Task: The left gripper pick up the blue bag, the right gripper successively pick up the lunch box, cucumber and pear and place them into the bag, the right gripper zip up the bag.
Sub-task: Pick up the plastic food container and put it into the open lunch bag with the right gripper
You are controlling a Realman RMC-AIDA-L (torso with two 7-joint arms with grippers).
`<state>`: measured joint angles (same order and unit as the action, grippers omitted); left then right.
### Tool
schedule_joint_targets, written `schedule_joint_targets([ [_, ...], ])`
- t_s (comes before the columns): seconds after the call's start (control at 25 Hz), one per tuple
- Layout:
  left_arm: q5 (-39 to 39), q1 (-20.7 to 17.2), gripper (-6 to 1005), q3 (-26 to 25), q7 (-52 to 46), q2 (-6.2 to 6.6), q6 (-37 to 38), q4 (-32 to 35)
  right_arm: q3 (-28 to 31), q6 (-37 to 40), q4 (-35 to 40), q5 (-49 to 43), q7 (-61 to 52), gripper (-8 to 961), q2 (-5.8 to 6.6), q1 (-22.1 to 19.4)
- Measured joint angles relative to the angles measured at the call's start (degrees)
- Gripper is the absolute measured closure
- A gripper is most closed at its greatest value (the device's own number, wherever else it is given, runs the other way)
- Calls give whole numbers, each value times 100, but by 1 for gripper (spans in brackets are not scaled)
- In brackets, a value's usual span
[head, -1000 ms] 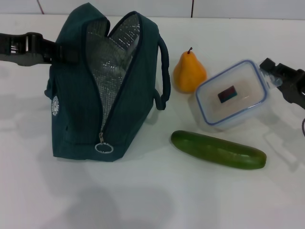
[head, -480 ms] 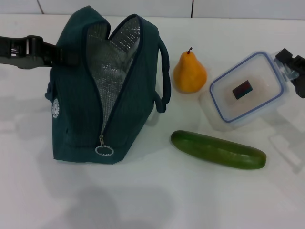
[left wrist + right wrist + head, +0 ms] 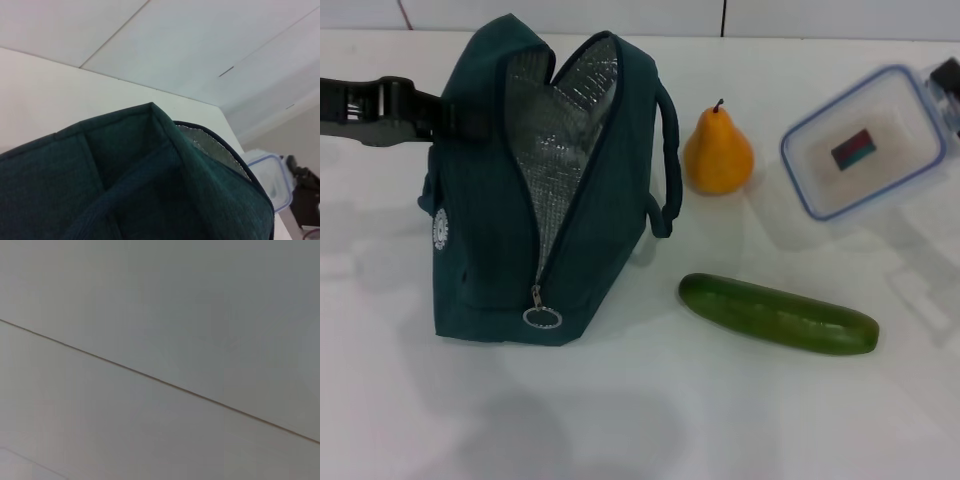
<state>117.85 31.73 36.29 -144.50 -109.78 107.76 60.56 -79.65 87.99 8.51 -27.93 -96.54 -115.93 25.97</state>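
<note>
I see my right gripper [image 3: 950, 85] clamped on the lunch box [image 3: 865, 140], lifted right of the pear [image 3: 718, 150]. My left gripper [image 3: 445, 115] grips the blue bag [image 3: 480, 210], left of the pear.

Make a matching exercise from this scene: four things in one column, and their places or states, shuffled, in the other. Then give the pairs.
Things:
1. blue bag
2. lunch box
3. cucumber
4. pear

States:
A. lying flat on the table, nearest the camera
B. standing upright between two other things
C. lifted and tilted, at the right gripper
D. unzipped, foil lining showing, at the left gripper

Pairs: 1-D, 2-C, 3-A, 4-B
</note>
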Motion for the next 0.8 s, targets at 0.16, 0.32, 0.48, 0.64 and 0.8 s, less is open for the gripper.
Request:
schedule_joint_targets([
  [0.16, 0, 11, 955, 5, 1, -38, -4, 0, 13, 112, 121, 155, -31, 857, 2, 59],
  [0.32, 2, 43, 955, 78, -4, -89, -7, -4, 14, 161, 329, 220, -133, 857, 1, 163],
  [0.48, 4, 75, 956, 127, -3, -147, -25, -7, 13, 182, 416, 260, -223, 853, -20, 378],
  [0.64, 6, 111, 956, 191, 7, -206, -46, -8, -7, 187, 423, 308, -319, 846, -27, 697],
  [0.8, 8, 123, 956, 260, 9, -237, -95, -9, -56, 188, 439, 397, -405, 838, -26, 1119],
])
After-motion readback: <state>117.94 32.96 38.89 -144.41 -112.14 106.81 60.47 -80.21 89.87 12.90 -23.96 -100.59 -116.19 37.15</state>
